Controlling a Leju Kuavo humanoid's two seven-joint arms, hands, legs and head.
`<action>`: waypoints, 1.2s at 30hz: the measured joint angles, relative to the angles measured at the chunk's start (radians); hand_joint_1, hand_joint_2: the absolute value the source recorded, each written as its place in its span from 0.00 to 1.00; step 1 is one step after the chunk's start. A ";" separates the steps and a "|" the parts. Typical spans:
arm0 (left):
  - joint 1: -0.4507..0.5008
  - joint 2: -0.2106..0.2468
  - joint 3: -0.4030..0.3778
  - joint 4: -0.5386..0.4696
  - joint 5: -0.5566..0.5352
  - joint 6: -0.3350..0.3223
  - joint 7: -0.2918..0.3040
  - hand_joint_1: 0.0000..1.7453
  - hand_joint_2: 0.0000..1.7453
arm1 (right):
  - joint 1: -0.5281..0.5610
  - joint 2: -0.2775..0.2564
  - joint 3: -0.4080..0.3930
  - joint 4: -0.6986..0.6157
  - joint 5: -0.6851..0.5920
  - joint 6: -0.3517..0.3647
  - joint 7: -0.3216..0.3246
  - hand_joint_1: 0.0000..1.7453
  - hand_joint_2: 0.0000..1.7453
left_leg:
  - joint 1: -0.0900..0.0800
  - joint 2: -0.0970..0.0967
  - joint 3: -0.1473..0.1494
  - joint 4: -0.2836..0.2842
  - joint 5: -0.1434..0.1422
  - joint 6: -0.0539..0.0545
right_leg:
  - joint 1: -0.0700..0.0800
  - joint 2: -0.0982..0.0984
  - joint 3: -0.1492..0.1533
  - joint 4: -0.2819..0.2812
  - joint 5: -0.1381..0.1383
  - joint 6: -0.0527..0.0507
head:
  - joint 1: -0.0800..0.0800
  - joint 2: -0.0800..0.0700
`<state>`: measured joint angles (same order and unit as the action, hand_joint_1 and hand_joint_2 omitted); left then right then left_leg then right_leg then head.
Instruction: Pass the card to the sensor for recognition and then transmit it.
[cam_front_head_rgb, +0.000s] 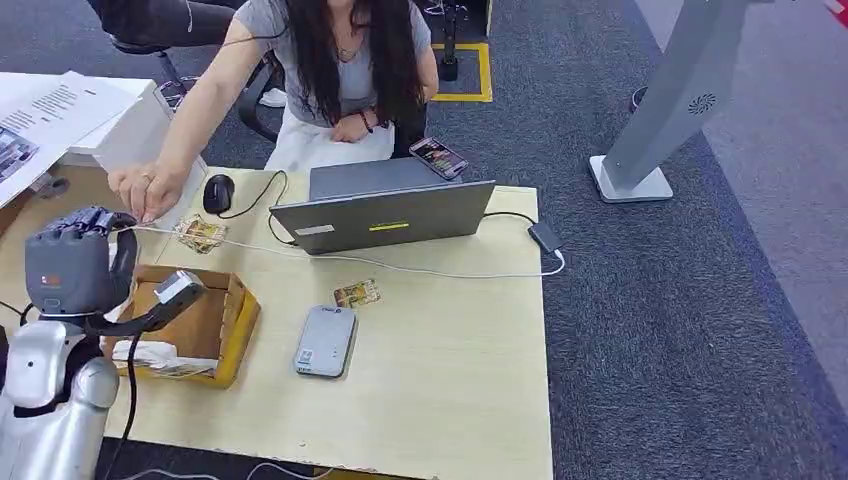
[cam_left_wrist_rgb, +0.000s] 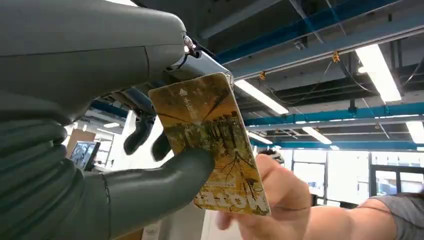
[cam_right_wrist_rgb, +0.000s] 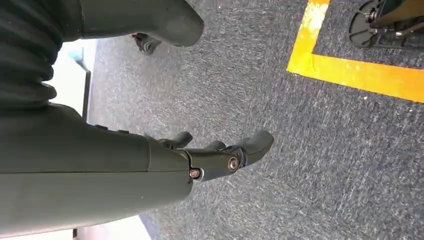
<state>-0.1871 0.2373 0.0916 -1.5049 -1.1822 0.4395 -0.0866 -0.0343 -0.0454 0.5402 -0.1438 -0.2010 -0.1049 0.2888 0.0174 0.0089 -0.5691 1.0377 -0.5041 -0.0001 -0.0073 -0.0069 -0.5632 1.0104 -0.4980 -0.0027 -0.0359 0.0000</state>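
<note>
The robot's left hand (cam_left_wrist_rgb: 150, 150) is raised at the near left of the pale wooden table (cam_front_head_rgb: 450, 400), thumb and dark fingers pinching a gold-printed plastic card (cam_left_wrist_rgb: 212, 142) with its free end turned outward. A person's hand (cam_left_wrist_rgb: 272, 200) touches that free end from the far side, evidently to give it to the robot, so the handover looks to be in progress. The right hand (cam_right_wrist_rgb: 215, 155) hangs over grey carpet, fingers apart and holding nothing. Further along the table lies the flat grey card sensor (cam_front_head_rgb: 325, 341), placed within easy reach. Just beyond it rests a second small printed card (cam_front_head_rgb: 357, 293), then the open grey laptop (cam_front_head_rgb: 385, 215).
</note>
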 joint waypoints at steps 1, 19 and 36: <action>0.000 0.000 -0.001 0.001 0.000 0.000 0.000 1.00 1.00 | 0.000 -0.001 0.000 0.000 -0.001 0.000 -0.002 0.00 1.00 | 0.000 0.000 0.000 0.000 0.000 0.000 | 0.000 0.000 0.000 0.000 0.000 0.000 | 0.000 0.000; 0.013 -0.016 -0.037 0.015 0.024 -0.027 -0.024 1.00 1.00 | 0.001 -0.005 0.007 0.000 -0.003 0.000 -0.013 0.00 1.00 | 0.000 0.000 0.000 0.000 0.000 0.000 | 0.000 0.000 0.000 0.000 0.000 0.000 | 0.000 0.000; 0.031 -0.150 -0.173 0.145 -0.078 -0.015 0.003 1.00 1.00 | -0.001 -0.005 0.017 0.000 -0.005 0.002 -0.014 0.00 1.00 | -0.001 0.000 0.000 0.001 -0.001 0.001 | -0.002 0.000 0.000 -0.001 0.000 0.000 | 0.000 0.000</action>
<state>-0.1558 0.0870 -0.0813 -1.3603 -1.2600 0.4246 -0.0832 -0.0354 -0.0500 0.5570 -0.1438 -0.2064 -0.1034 0.2750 0.0160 0.0089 -0.5694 1.0382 -0.5048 0.0012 -0.0088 -0.0070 -0.5634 1.0099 -0.4978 -0.0022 -0.0359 0.0000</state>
